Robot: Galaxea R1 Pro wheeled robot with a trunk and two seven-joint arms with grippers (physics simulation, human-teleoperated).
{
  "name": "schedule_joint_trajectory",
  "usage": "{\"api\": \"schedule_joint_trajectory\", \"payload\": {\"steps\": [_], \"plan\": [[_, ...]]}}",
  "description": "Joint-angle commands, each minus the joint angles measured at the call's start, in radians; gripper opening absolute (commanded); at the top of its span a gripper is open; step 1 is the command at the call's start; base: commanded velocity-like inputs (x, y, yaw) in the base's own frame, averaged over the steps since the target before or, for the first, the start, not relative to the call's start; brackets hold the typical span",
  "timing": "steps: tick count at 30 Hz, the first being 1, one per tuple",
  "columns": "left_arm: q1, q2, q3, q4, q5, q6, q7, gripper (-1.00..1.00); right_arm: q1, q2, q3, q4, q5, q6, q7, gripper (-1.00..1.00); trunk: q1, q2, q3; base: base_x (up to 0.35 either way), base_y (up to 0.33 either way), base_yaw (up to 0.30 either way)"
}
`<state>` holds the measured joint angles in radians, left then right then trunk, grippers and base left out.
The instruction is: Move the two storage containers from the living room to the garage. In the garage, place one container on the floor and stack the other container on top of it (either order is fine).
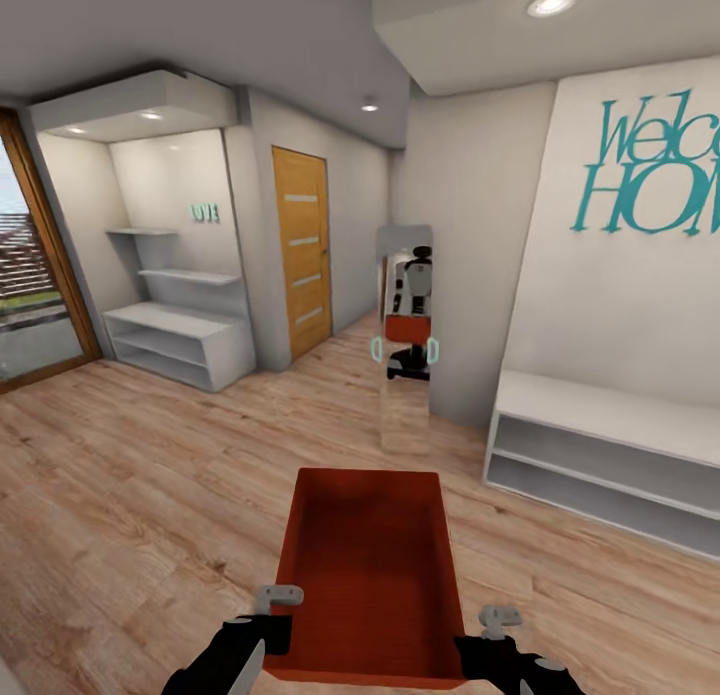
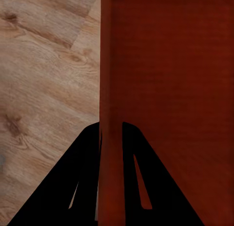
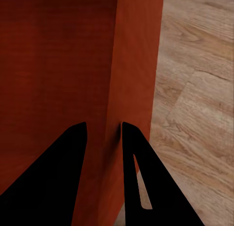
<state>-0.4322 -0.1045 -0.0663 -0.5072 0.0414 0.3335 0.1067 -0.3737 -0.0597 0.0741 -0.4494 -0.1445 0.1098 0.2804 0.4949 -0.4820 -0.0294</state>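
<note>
One orange-red storage container (image 1: 365, 565) hangs open-topped and empty in front of me, above the light wood plank floor. My left gripper (image 1: 268, 630) is shut on its left wall near the close corner, and my right gripper (image 1: 482, 640) is shut on its right wall. In the left wrist view the thin wall (image 2: 111, 65) runs between the black fingers of the left gripper (image 2: 111, 126). In the right wrist view the right gripper (image 3: 104, 124) clamps the opposite wall (image 3: 136, 50) the same way. The garage is out of view.
I face a hallway corner. A tall mirror (image 1: 405, 375) ahead reflects me with the box. A wood-panelled door (image 1: 302, 260) stands left of it, a low white bench shelf (image 1: 600, 455) at right, white shelves (image 1: 175, 340) and a glass door (image 1: 30, 285) at left.
</note>
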Motion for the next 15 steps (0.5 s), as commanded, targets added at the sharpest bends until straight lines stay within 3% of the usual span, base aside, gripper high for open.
{"api": "schedule_joint_trajectory", "payload": {"steps": [1,15], "plan": [[-0.002,-0.006,0.013,-0.002,-0.009,0.009,0.031,-1.00,0.001,0.000,0.012,-0.003,0.056,0.005,-0.015,-1.00,0.001,-0.002,-0.002,0.325,0.000,0.250],[-0.002,-0.006,0.013,-0.003,-0.009,0.009,0.031,-1.00,0.001,0.000,0.012,-0.003,0.057,0.005,-0.015,-1.00,0.001,-0.002,-0.002,0.325,0.000,0.251]]}}
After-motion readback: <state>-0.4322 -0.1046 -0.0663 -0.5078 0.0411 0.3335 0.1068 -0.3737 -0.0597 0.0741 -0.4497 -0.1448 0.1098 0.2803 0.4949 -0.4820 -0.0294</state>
